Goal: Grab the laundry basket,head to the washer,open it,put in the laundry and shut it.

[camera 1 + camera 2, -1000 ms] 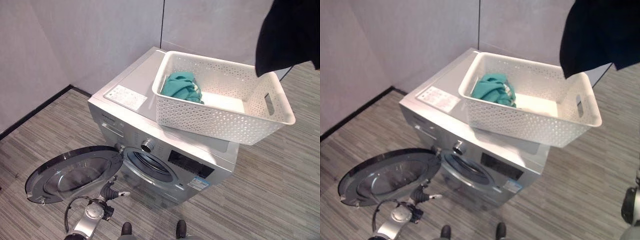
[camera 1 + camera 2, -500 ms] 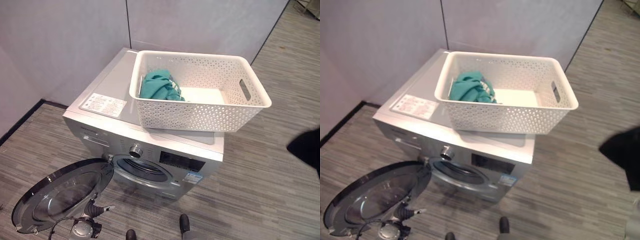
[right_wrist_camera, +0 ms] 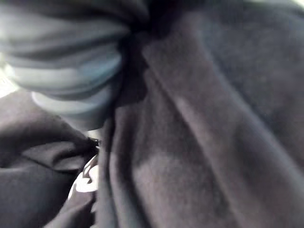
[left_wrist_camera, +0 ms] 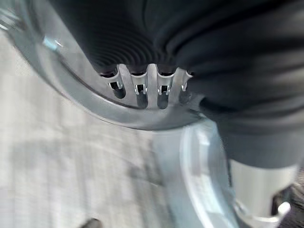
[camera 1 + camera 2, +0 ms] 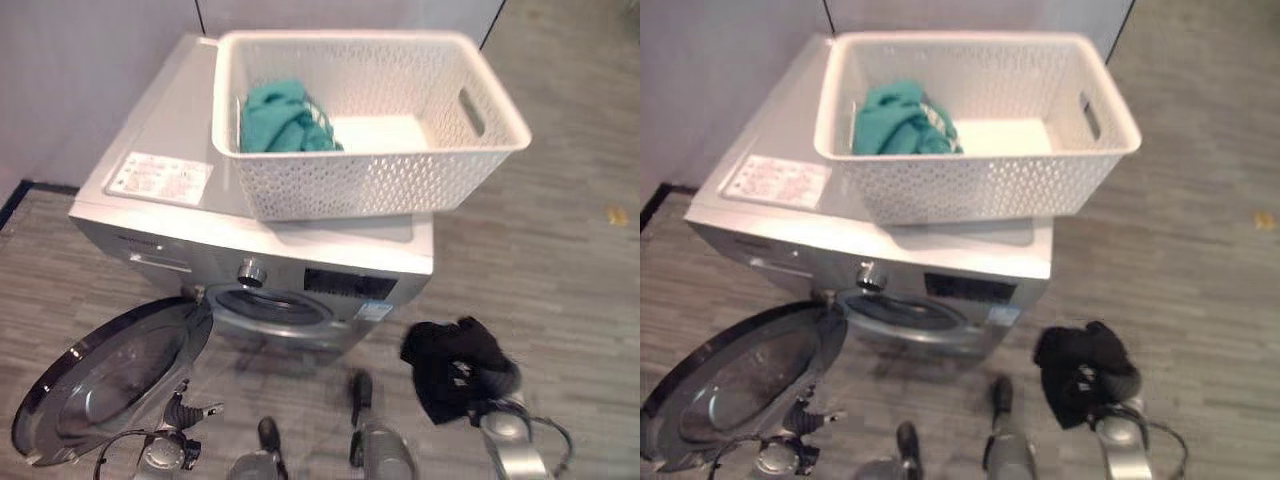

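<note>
Your right hand (image 5: 478, 388) hangs low at the right of the silver front-loading washer (image 5: 330, 250) with a black crumpled garment (image 5: 455, 365) bunched round it. In the right wrist view dark cloth (image 3: 199, 118) lies draped past the ribbed cover, so the fingers seem to be gripping it, though the fingers themselves are hidden.

The relation that matters is this: the round drum opening (image 5: 268, 308) lies to the left of the garment and a little above it, facing you, so the bundle probably has to travel leftward and inward. The left hand is the nearer one.

Your left hand (image 5: 190, 412) sits low at the left, beside the rim of the round glass-and-chrome washer door (image 5: 100, 375), which is swung fully open toward the left. In the left wrist view its fingers (image 4: 142, 88) are bent down toward the door's rim; they are open and do not grip it.

The white perforated plastic laundry basket (image 5: 340, 190) stands on the washer's top, overhanging the right edge, with a teal crumpled garment (image 5: 280, 118) inside at its left end. Bare grey plank floor (image 5: 560, 270) gives free room to the right.
</note>
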Tool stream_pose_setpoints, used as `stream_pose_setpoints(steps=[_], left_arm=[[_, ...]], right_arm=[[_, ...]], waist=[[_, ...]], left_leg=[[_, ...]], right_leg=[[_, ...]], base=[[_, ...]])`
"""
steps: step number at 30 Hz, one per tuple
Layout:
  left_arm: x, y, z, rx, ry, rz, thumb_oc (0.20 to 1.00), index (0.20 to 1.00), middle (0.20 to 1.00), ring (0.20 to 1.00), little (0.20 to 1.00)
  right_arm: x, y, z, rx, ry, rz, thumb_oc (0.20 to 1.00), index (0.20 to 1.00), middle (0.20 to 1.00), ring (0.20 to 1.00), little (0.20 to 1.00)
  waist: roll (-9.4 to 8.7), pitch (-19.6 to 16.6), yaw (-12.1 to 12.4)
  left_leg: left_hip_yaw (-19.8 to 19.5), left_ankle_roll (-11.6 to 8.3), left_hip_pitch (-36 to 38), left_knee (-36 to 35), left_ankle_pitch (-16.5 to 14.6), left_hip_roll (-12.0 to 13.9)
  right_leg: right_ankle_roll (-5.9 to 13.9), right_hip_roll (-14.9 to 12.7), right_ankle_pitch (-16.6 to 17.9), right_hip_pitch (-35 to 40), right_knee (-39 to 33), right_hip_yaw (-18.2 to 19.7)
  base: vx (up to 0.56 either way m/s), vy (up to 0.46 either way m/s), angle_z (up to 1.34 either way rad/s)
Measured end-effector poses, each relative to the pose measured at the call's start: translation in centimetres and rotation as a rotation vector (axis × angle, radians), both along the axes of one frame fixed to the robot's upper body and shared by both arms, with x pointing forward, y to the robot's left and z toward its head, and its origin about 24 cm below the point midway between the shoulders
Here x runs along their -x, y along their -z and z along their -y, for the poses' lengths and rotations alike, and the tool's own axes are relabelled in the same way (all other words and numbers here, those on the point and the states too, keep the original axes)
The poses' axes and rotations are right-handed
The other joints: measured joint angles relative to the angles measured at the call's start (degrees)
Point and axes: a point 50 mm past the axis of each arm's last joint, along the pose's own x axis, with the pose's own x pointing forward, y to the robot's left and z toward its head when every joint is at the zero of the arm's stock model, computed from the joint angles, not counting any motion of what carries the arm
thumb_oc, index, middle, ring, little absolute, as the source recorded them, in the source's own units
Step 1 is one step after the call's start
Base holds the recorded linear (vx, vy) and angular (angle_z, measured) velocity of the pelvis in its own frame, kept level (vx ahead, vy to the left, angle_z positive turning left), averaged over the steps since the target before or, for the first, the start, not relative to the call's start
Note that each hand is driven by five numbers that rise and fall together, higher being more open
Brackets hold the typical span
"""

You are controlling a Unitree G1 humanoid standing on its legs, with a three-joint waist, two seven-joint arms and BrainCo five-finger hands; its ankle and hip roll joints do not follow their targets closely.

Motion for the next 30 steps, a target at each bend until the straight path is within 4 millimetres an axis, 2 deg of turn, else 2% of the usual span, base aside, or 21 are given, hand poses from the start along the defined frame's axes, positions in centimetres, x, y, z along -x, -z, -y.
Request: stream_pose_setpoints(steps=[1,3,6,8,9,10,11,13,17,19,22,24,25,27,28,30], left_arm=[[-1.0,-0.5,-0.1,-0.015,0.004,0.029,1.0,1.0,1.0,1.0,1.0],[-2.3,-0.9,0.5,-0.02,0.005,0.066,1.0,1.0,1.0,1.0,1.0],[-6.5,-2.9,2.9,-0.005,0.078,0.192,1.0,1.0,1.0,1.0,1.0],[-9.3,-4.8,4.6,0.002,0.119,0.293,1.0,1.0,1.0,1.0,1.0],[-11.2,-6.3,6.5,0.046,0.142,0.374,1.0,1.0,1.0,1.0,1.0],[-12.5,-7.5,8.0,0.066,0.173,0.432,1.0,1.0,1.0,1.0,1.0],[-13.3,-8.1,9.4,0.089,0.193,0.457,1.0,1.0,1.0,1.0,1.0],[-13.9,-8.2,10.5,0.097,0.209,0.454,1.0,1.0,1.0,1.0,1.0],[-14.1,-7.8,10.0,0.068,0.171,0.435,1.0,1.0,1.0,1.0,1.0],[-14.1,-7.9,9.8,0.053,0.152,0.448,1.0,1.0,1.0,1.0,1.0],[-14.6,-8.8,10.2,0.057,0.164,0.488,1.0,1.0,1.0,1.0,1.0],[-14.6,-10.1,10.8,0.087,0.198,0.564,1.0,1.0,1.0,1.0,1.0],[-14.8,-10.7,10.9,0.081,0.225,0.593,1.0,1.0,1.0,1.0,1.0],[-14.7,-10.5,10.7,0.076,0.218,0.588,1.0,1.0,1.0,1.0,1.0],[-14.7,-10.8,11.2,0.088,0.231,0.604,1.0,1.0,1.0,1.0,1.0],[-14.7,-11.1,11.7,0.1,0.251,0.624,1.0,1.0,1.0,1.0,1.0]], right_arm=[[-0.1,0.3,-0.9,-0.032,-0.008,-0.001,0.2,0.2,0.2,0.2,0.2],[-1.6,0.1,-3.4,-0.079,-0.087,0.033,0.2,0.2,0.2,0.2,0.2],[-4.4,-1.1,-6.4,-0.112,-0.241,0.086,0.2,0.2,0.2,0.2,0.2],[-7.8,-3.1,-8.2,-0.084,-0.333,0.152,0.2,0.2,0.2,0.2,0.2],[-10.7,-5.2,-10.2,-0.072,-0.39,0.214,0.2,0.2,0.2,0.2,0.2],[-12.7,-7.3,-12.0,-0.028,-0.462,0.264,0.2,0.2,0.2,0.2,0.2],[-14.4,-9.4,-15.3,-0.026,-0.543,0.316,0.2,0.2,0.2,0.2,0.2],[-14.8,-10.8,-17.8,-0.069,-0.586,0.372,0.2,0.2,0.2,0.2,0.2],[-14.4,-11.9,-21.5,-0.206,-0.61,0.429,0.2,0.2,0.2,0.2,0.2],[-14.7,-12.7,-22.0,-0.231,-0.592,0.453,0.2,0.2,0.2,0.2,0.2],[-17.3,-15.9,-19.5,-0.253,-0.408,0.549,0.2,0.2,0.2,0.2,0.2],[-19.0,-19.4,-17.2,-0.248,-0.259,0.663,0.2,0.2,0.2,0.2,0.2],[-19.8,-22.7,-15.6,-0.221,-0.167,0.785,0.2,0.2,0.2,0.2,0.2],[-19.5,-25.6,-14.6,-0.153,-0.124,0.935,0.2,0.2,0.2,0.2,0.2],[-19.1,-27.1,-13.5,-0.113,-0.053,1.02,0.2,0.2,0.2,0.2,0.2],[-19.1,-28.6,-11.8,-0.095,0.045,1.077,0.2,0.2,0.2,0.2,0.2]], waist=[[-1.27,0.4,1.2],[-1.44,1.4,1.7],[-1.9,5.3,2.0],[-1.62,10.3,2.5],[-0.13,13.7,3.1],[0.97,16.2,4.1],[1.37,16.5,4.6],[1.43,16.6,6.3],[1.5,16.5,7.3],[1.67,16.6,7.2],[2.77,16.4,8.2],[4.69,16.5,8.9],[6.08,16.5,10.1],[7.63,16.5,10.4],[8.78,16.6,10.5],[10.6,16.5,10.8]], left_leg=[[-0.3,-0.18,-0.8,0.5,0.6,-0.3],[-2.2,-0.74,-4.7,2.9,0.6,1.0],[-6.2,-1.73,-9.0,5.6,1.0,2.0],[-8.3,-2.09,-12.7,7.9,1.1,2.7],[-9.7,-1.98,-17.4,11.0,0.9,2.8],[-10.4,-1.97,-20.3,12.4,0.9,2.7],[-11.6,-2.22,-24.6,13.5,1.2,2.8],[-12.1,-2.37,-26.4,13.5,1.5,2.7],[-13.0,-2.66,-26.8,12.6,1.8,2.3],[-13.5,-2.61,-27.5,12.7,1.9,1.8],[-14.9,-2.39,-29.1,12.6,2.3,1.0],[-15.8,-2.22,-30.6,12.0,3.0,0.4],[-16.0,-2.25,-31.8,11.1,3.8,0.1],[-16.3,-2.03,-33.5,11.1,4.0,-0.5],[-16.5,-1.59,-35.1,10.9,4.3,-1.0],[-17.4,-1.44,-37.2,10.6,4.8,-1.7]], right_leg=[[-1.61,-0.2,3.1,0.5,-0.9,0.4],[-1.96,0.4,3.4,-0.8,-0.9,-1.3],[-3.1,1.3,3.2,-1.6,-0.9,-5.1],[-3.78,1.5,3.2,-2.7,-0.9,-7.0],[-4.29,1.5,3.5,-5.0,-0.9,-8.1],[-4.83,1.5,4.1,-6.8,-0.9,-8.5],[-5.24,1.7,4.6,-10.0,-0.9,-9.4],[-5.41,1.8,4.6,-11.5,-0.9,-9.7],[-5.35,1.5,4.4,-11.5,-0.9,-10.9],[-5.15,1.0,4.2,-11.8,-0.9,-11.4],[-4.72,0.4,3.8,-12.6,-0.9,-12.6],[-4.66,0.1,3.7,-13.8,-0.9,-12.9],[-4.45,-0.3,3.5,-15.6,-0.1,-13.0],[-4.23,-0.8,3.4,-17.1,0.5,-13.4],[-3.79,-1.5,3.1,-18.8,1.1,-13.7],[-3.68,-1.7,3.1,-20.7,1.1,-14.3]], base=[[-0.1,-0.071,0.49],[-0.13,-0.094,0.44],[-0.12,-0.068,0.65],[-0.15,-0.063,0.57],[-0.14,-0.061,0.39],[-0.12,-0.05,0.47],[-0.04,-0.065,0.29],[0.0,-0.062,0.2],[-0.03,-0.029,0.15],[-0.03,-0.036,0.21],[-0.01,-0.024,0.27],[0.0,-0.019,0.21],[-0.01,-0.017,0.2],[0.01,-0.017,0.17],[0.02,-0.005,0.24],[0.01,-0.01,0.19]])
